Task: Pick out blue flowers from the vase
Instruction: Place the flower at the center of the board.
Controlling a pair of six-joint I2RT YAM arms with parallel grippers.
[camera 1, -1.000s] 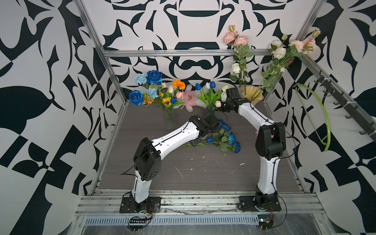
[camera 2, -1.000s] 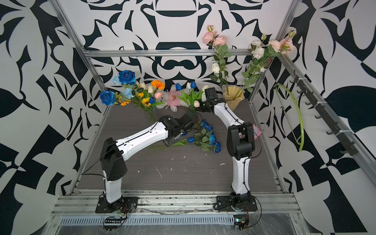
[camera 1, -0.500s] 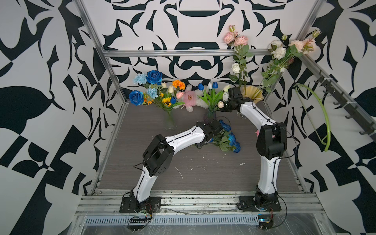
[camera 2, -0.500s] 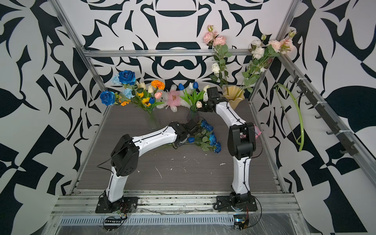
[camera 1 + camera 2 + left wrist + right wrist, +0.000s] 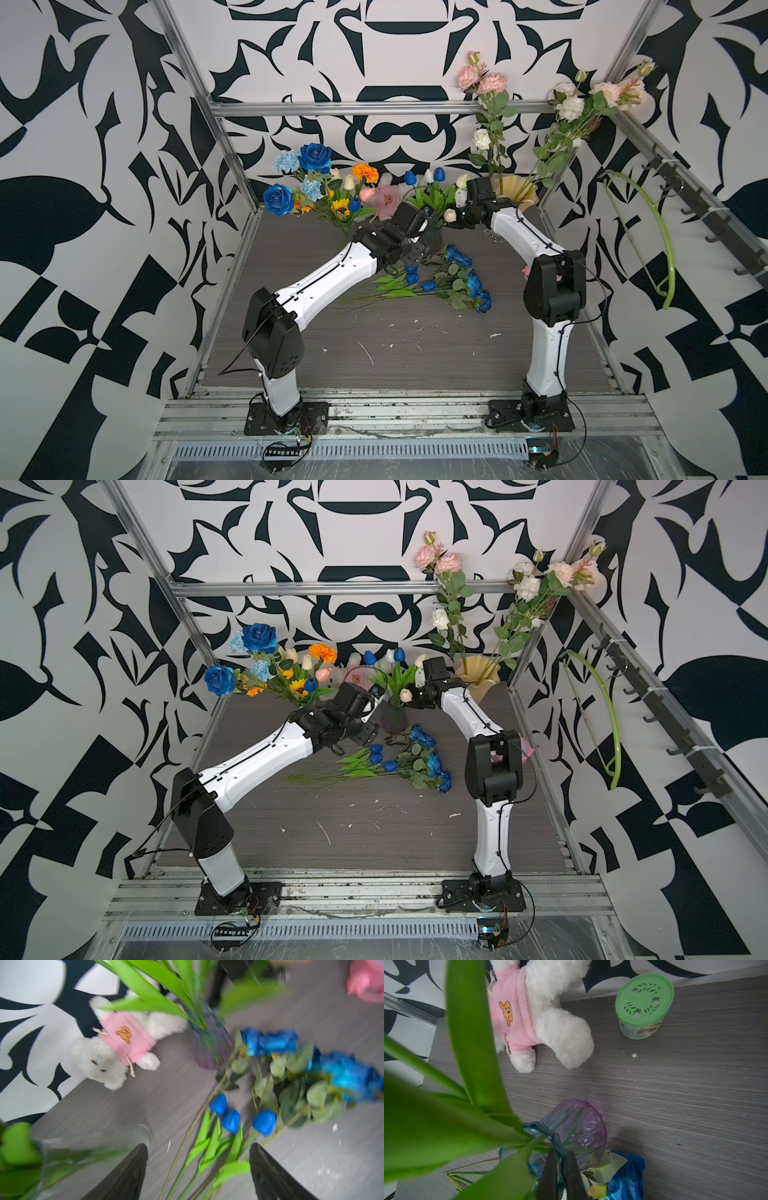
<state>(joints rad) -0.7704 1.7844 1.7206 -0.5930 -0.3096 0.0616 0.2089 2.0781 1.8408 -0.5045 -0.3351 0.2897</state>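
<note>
Left gripper (image 5: 197, 1145) hangs spread wide, empty, above blue flowers (image 5: 473, 283) in the middle of the table (image 5: 415, 357); right gripper (image 5: 561, 1152) clamps the rim of the purple vase (image 5: 581, 1126) near the back edge

Three vases stand along the rear of the table (image 5: 415, 353): the left vase (image 5: 93, 1147) at rear left, the middle vase (image 5: 395, 721) at rear centre, the right vase (image 5: 515, 193) in the rear right corner. The toy bear (image 5: 386, 201) lies between the left and middle vases, against the rear wall. The tub (image 5: 643, 1005) stands behind the middle vase. The loose flowers (image 5: 436, 282) lie flat just before the middle vase, heads rightward, stems leftward.
</note>
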